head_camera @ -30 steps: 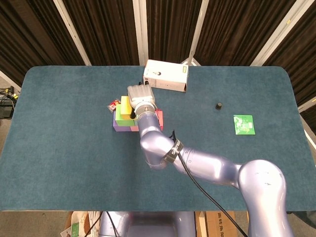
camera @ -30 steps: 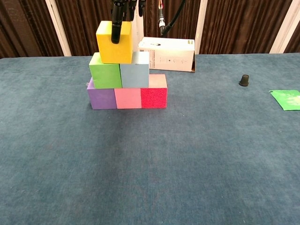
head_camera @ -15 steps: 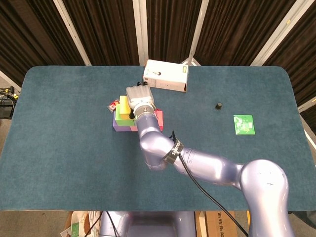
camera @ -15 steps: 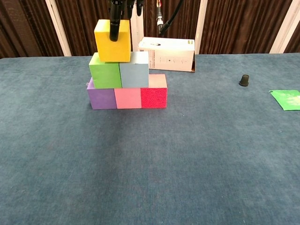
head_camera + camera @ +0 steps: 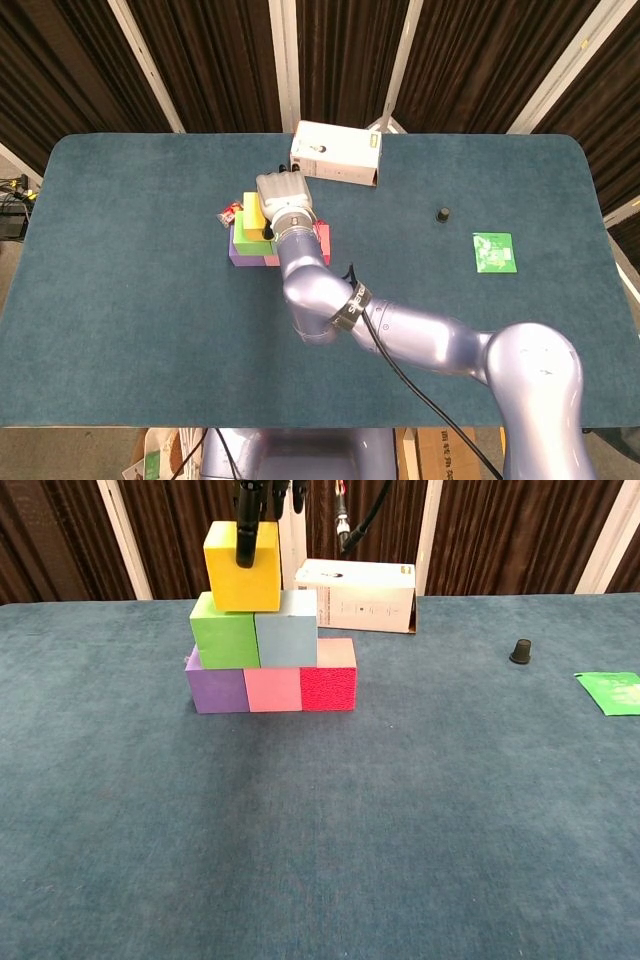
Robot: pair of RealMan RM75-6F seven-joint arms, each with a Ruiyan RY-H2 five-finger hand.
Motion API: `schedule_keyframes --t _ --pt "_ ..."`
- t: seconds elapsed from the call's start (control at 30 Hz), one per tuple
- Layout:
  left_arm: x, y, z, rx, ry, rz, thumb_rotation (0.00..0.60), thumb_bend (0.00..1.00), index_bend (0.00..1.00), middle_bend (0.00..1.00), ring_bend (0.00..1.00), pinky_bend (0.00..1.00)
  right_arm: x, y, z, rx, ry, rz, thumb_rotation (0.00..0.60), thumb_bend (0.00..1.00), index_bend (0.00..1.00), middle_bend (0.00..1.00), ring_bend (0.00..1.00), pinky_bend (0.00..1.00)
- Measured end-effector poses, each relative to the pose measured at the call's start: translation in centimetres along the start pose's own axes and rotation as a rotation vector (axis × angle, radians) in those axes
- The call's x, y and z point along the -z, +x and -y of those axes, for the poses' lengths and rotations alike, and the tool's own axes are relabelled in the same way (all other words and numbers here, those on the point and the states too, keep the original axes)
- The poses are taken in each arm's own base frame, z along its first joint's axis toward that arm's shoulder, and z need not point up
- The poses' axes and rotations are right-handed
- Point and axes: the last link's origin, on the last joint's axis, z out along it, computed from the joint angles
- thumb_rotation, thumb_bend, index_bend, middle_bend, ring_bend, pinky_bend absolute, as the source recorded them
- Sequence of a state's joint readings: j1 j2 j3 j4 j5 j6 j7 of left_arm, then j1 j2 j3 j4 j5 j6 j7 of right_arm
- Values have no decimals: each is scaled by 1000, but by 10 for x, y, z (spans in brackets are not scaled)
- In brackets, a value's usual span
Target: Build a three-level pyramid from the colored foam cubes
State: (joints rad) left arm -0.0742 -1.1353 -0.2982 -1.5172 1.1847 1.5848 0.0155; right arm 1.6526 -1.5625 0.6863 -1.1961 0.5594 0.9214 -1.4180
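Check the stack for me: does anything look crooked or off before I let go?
The middle row sits flush left rather than centered. The yellow cube, held by the right hand, sits mostly over the green cube, partly over the light blue cube.

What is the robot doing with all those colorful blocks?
It is building a little pyramid. The right robot hand holds a yellow cube on top of the green cube and light blue cube. Those two sit on a bottom row: purple cube, pink cube and red cube. The yellow one is the top piece, and the hand has not let go.
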Motion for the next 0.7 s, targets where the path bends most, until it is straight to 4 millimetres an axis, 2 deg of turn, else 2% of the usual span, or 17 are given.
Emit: schedule_keyframes --t 0.7 --pt "0 0 0 -1 1 -2 600 260 149 0 0 0 1 -2 1 16 -11 15 600 338 262 185 21 0"
